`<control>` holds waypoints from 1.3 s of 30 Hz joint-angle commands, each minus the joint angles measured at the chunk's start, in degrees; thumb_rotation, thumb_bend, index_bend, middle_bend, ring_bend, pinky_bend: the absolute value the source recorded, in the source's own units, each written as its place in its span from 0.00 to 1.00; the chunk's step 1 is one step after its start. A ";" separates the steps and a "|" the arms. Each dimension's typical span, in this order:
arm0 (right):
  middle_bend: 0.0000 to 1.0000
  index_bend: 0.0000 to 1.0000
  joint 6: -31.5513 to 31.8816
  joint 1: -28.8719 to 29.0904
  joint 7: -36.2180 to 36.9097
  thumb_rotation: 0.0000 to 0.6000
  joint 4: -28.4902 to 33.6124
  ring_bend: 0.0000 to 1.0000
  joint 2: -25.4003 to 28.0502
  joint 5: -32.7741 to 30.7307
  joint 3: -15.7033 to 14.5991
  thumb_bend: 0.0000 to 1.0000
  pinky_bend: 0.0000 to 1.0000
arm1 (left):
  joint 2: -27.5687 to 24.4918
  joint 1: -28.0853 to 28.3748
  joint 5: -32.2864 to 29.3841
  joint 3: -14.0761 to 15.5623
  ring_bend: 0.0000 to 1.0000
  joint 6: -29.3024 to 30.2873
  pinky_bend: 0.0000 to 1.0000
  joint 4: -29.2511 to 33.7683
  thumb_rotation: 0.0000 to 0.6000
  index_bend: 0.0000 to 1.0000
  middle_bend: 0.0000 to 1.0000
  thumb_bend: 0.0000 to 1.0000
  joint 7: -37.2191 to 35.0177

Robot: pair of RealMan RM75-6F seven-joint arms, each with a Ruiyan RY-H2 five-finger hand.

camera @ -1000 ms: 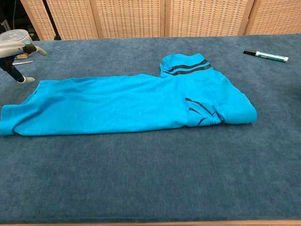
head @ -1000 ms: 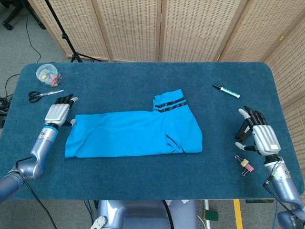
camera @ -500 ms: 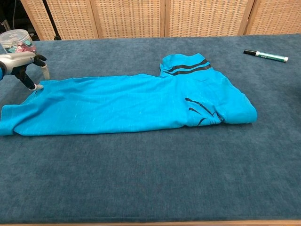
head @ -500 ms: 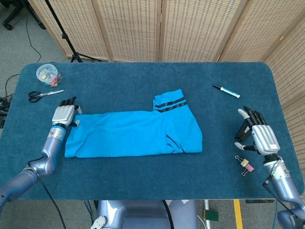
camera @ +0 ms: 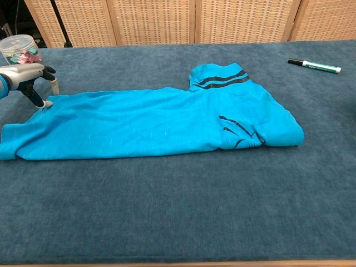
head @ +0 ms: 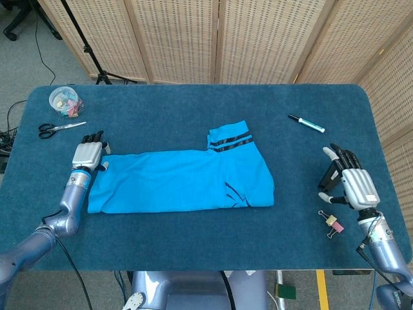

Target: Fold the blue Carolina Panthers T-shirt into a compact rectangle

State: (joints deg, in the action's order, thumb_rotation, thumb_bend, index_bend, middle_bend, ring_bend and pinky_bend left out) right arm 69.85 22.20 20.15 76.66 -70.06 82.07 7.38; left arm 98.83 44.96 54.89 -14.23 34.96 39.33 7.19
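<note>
A: Where is the folded bright blue T-shirt with black stripes [head: 184, 181]?

B: It lies flat mid-table. The left hand [head: 86, 154] is at the shirt's left end, fingertips [camera: 47, 103] touching the edge, holding nothing.

A: The right hand [head: 352, 183]?

B: Far right of the shirt, fingers spread, empty.

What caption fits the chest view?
Left hand touches the far left corner of the half-folded blue T-shirt; marker lies beyond.

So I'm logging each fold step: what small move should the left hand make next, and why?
Probably close the left hand on the T-shirt at its upper left corner: its fingertips sit at that edge, holding nothing, and the shirt lies as a long strip.
</note>
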 commanded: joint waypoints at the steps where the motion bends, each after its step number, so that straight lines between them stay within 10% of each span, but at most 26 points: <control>1: 0.00 0.00 0.02 -0.03 0.05 1.00 0.06 0.00 0.04 0.07 0.02 0.00 0.00 | 0.27 0.08 -0.36 -0.03 0.00 -0.37 0.00 -0.29 1.00 0.45 0.00 0.35 0.57; 39: 0.00 0.00 -0.20 -0.01 1.81 1.00 -0.47 0.00 -0.12 0.84 0.10 0.00 0.00 | -0.59 -1.69 -0.74 -0.50 0.00 1.23 0.00 3.62 1.00 0.69 0.00 0.36 0.27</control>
State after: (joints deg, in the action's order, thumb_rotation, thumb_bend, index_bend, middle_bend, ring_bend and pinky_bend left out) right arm 69.66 22.18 21.94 76.19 -70.18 82.91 7.49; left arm 98.24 43.31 54.12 -14.75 36.16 42.92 7.48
